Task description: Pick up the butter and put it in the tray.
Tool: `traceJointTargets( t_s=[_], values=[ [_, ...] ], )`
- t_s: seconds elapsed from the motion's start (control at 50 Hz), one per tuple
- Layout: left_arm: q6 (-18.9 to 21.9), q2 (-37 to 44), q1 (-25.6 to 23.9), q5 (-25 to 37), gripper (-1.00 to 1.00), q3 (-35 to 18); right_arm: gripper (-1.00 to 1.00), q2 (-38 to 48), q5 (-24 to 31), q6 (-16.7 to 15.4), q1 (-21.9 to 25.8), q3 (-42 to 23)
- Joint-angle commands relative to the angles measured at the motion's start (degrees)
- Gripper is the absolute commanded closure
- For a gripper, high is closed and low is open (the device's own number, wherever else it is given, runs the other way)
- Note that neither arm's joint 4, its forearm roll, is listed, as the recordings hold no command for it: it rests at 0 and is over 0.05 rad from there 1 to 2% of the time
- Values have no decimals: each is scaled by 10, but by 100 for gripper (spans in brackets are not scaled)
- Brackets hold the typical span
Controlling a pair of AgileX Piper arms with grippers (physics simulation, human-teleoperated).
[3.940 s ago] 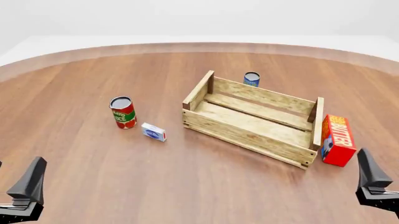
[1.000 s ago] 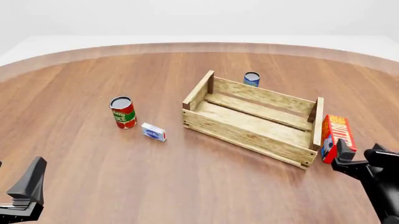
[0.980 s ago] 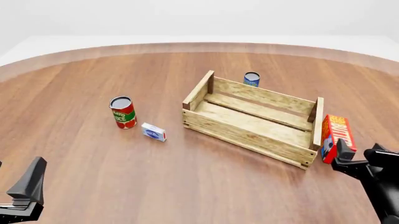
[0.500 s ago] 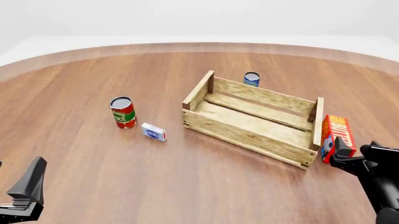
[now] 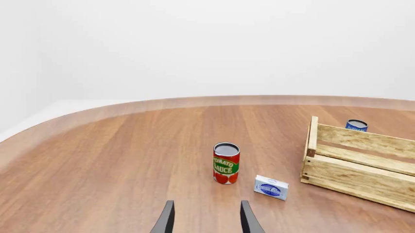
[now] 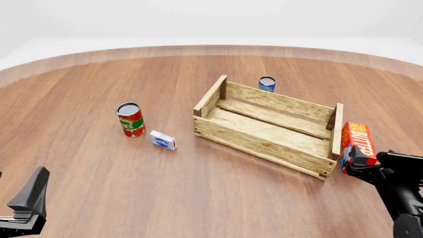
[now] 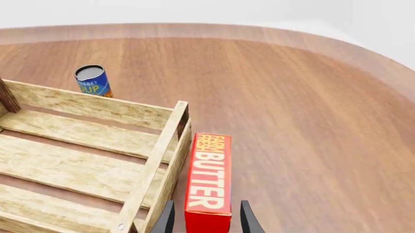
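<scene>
The butter (image 6: 357, 141) is a red-orange carton with white lettering, lying flat on the table just outside the right end of the tray (image 6: 263, 145), a wooden slat crate. In the right wrist view the butter (image 7: 209, 174) lies close alongside the tray's end wall (image 7: 157, 162). My right gripper (image 7: 206, 221) is open, with one finger on each side of the carton's near end and small gaps to it. In the front view the right gripper (image 6: 373, 161) sits just in front of the carton. My left gripper (image 5: 206, 221) is open and holds nothing, far off at the near left.
A tomato sauce can (image 6: 130, 119) stands left of the tray, with a small blue-and-white box (image 6: 162, 140) beside it. A blue can (image 6: 266, 84) stands behind the tray's far wall. The table's curved edge runs along the back.
My right gripper has come up from the near right edge and moved forward until its fingers flank the butter's near end. The left arm and all objects have stayed put.
</scene>
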Motion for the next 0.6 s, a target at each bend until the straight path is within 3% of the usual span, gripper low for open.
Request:
traceJointTargets(
  t_s=[0.02, 0.6],
  values=[
    [0, 0, 0, 0, -100, 0, -100, 17, 0, 0, 0, -8],
    [0, 0, 0, 0, -100, 0, -100, 59, 0, 4, -2, -28]
  ],
)
